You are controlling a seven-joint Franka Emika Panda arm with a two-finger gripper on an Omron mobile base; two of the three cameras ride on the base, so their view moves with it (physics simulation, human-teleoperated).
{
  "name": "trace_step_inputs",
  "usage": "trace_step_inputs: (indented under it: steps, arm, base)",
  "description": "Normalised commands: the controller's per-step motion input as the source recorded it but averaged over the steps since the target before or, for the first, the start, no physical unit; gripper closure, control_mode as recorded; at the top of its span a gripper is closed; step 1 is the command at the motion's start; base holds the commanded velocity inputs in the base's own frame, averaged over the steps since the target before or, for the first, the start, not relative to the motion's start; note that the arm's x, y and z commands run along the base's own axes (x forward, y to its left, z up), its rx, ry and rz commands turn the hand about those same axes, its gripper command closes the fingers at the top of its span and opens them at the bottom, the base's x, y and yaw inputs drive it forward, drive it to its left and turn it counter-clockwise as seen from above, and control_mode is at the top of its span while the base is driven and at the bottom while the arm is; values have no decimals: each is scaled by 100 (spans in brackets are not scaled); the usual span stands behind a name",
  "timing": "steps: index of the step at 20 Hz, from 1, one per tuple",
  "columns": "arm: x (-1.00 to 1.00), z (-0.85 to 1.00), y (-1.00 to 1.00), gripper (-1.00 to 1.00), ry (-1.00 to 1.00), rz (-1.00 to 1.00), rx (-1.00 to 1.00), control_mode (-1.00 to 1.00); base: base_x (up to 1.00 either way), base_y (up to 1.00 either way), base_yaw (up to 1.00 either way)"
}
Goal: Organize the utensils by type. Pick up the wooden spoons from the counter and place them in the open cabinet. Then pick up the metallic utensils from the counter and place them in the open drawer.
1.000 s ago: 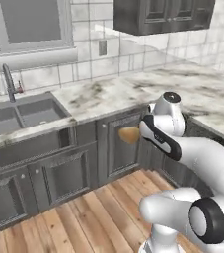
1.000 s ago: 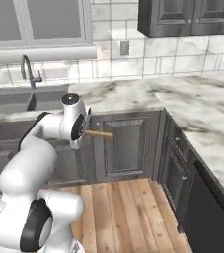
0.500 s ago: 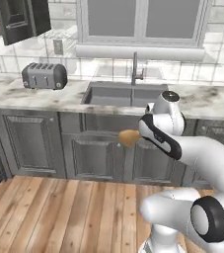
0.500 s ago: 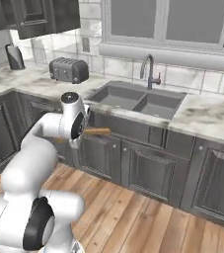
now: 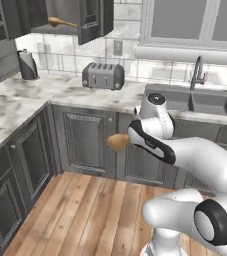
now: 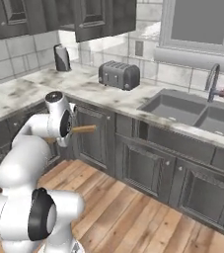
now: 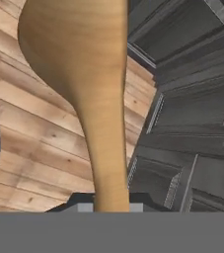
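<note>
The base has swung round, so the views now face the corner counter (image 5: 15,102) as well as the sink (image 5: 195,100). At upper left, one wooden spoon (image 5: 60,22) lies in the open cabinet (image 5: 92,20). The gripper (image 5: 131,141) pinches a second wooden spoon (image 7: 91,94) before the lower cabinets. No writing is legible.
</note>
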Motion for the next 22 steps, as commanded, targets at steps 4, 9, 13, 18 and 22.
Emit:
trace_step_inputs:
  steps: [4, 9, 13, 18, 22]
  arm:
    - [0, 0, 0, 100, 0, 0, 0, 100]
    - [0, 0, 0, 100, 0, 0, 0, 100]
    - [0, 0, 0, 100, 0, 0, 0, 100]
    - [0, 0, 0, 100, 0, 0, 0, 100]
    - [0, 0, 0, 100, 0, 0, 0, 100]
  base:
    - [96, 69, 0]
    - [91, 56, -9]
    - [93, 28, -24]
    - [78, 19, -25]
    - [55, 7, -22]
